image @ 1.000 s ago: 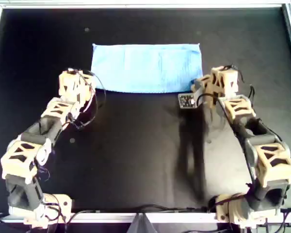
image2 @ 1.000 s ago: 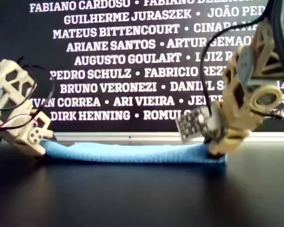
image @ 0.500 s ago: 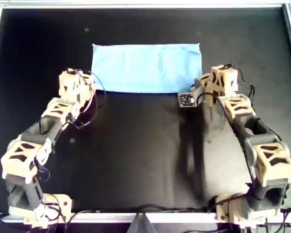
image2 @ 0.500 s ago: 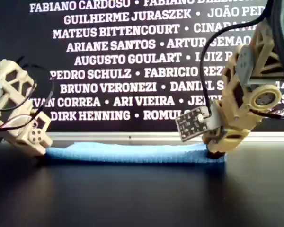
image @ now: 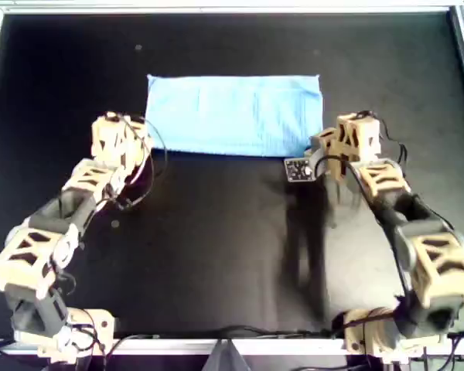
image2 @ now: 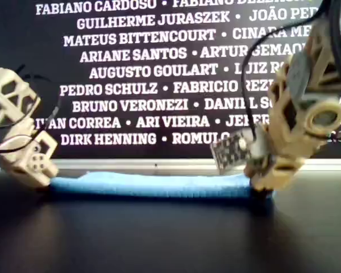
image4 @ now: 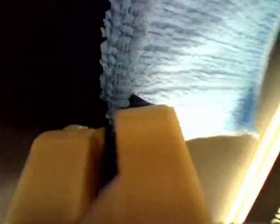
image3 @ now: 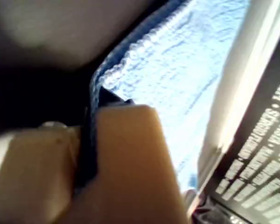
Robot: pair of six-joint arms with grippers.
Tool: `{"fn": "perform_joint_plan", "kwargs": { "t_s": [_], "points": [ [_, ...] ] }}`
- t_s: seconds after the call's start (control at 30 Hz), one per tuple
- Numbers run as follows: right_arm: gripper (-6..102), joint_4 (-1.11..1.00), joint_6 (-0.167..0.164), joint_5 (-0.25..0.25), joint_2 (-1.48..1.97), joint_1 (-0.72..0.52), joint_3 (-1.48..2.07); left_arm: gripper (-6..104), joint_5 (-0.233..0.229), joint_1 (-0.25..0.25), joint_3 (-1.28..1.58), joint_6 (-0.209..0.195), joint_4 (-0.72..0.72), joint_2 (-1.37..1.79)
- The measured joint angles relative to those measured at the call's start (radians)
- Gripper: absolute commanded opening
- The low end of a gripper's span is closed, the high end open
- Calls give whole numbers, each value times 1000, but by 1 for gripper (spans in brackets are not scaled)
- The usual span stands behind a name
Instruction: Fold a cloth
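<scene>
Two corners of the cloth (image: 233, 114), lying folded at the far middle of the black table (image: 216, 247), are pinched: one by the left gripper (image3: 91, 140), one by the right gripper (image4: 109, 140), jaws pressed together. If one corner is lifted faster, the fold could be skewed, or the thin fabric could slip out. A wall of printed names (image2: 159, 74) is seen behind.

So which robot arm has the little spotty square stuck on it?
The arm on the overhead view's right: a small speckled square hangs near its tip, beside the cloth. The other arm carries none.
</scene>
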Motion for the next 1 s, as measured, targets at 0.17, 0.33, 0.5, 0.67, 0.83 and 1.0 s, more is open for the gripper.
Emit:
{"fn": "perform_joint_plan", "kwargs": {
  "t_s": [0.17,0.33,0.5,0.67,0.83,1.0],
  "points": [
    [-1,0,0,-3,161,2,149,0,2,-5,192,0,0,206],
    [-1,0,2,-14,291,5,302,0,2,-9,408,0,0,437],
    [-1,0,8,-15,433,6,446,0,2,-20,623,0,0,670],
    [-1,0,8,-15,551,6,569,0,2,-32,790,0,0,848],
    [-1,0,8,-15,657,8,660,-1,3,-32,904,0,0,956],
    [-1,0,8,-15,721,8,752,-1,3,-34,954,0,0,980]
  ]
}}
